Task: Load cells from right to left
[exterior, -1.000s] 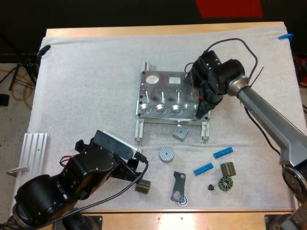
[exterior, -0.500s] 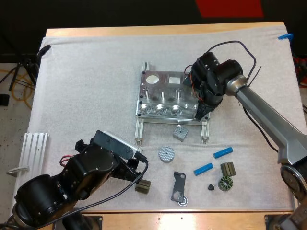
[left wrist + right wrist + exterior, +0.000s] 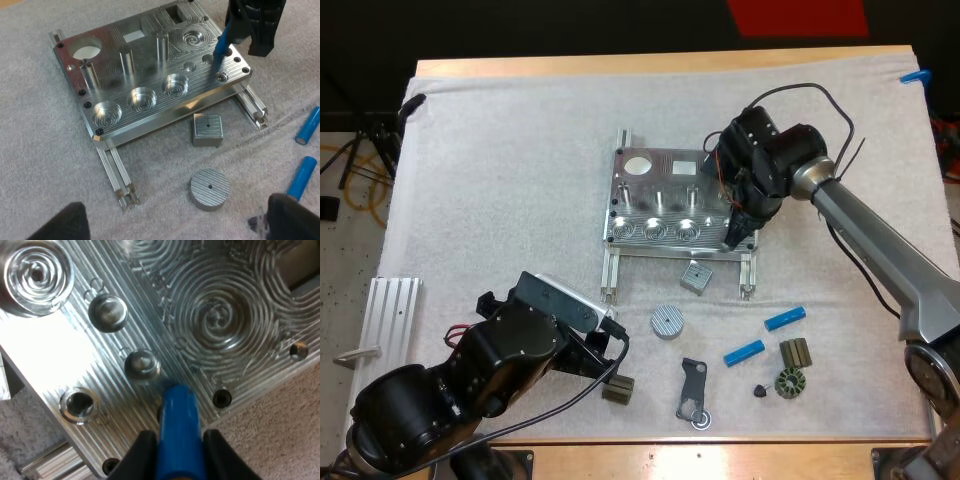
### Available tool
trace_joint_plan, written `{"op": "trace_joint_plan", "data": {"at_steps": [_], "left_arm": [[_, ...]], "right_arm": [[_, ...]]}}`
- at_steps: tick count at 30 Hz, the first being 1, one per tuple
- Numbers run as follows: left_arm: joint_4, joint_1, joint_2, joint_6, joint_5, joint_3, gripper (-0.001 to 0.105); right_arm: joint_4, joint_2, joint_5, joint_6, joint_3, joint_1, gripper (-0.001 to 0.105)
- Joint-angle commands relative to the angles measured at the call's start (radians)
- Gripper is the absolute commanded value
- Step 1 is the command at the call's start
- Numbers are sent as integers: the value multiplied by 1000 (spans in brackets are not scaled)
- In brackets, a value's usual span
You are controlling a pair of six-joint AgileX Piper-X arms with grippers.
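High view, loose cells: the loose cells (image 3: pixel 785 319) lie flat on the mat (image 3: pixel 500 180), parallel, with their near ends leftward. The right gripper (image 3: pixel 740 230) is at the right near corner of the fixture (image 3: pixel 655 215).
Left wrist view, held cell: the held cell (image 3: pixel 220 47) is a smooth blue cylinder, steeply tilted, with its lower tip by a corner bore. The left gripper (image 3: pixel 182 227) has its fingers (image 3: pixel 65 225) apart.
Right wrist view, grip: the right fingers (image 3: pixel 137 455) are clamped on the held cell, with ribbed machined metal below.
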Motion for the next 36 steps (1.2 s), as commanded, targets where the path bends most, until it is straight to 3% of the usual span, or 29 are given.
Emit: {"op": "trace_joint_plan", "data": {"at_steps": [1,12,36], "left_arm": [[-2,-1,-4,0,-20,-8,71],[-2,-1,-4,0,-20,-8,71],[-10,-1,-4,3,-20,-8,71]], "right_arm": [[7,-6,-6,-2,-8,-1,0],[49,-6,25,-2,-8,-1,0],[-23,26,61,-3,-6,-1,0]]}}
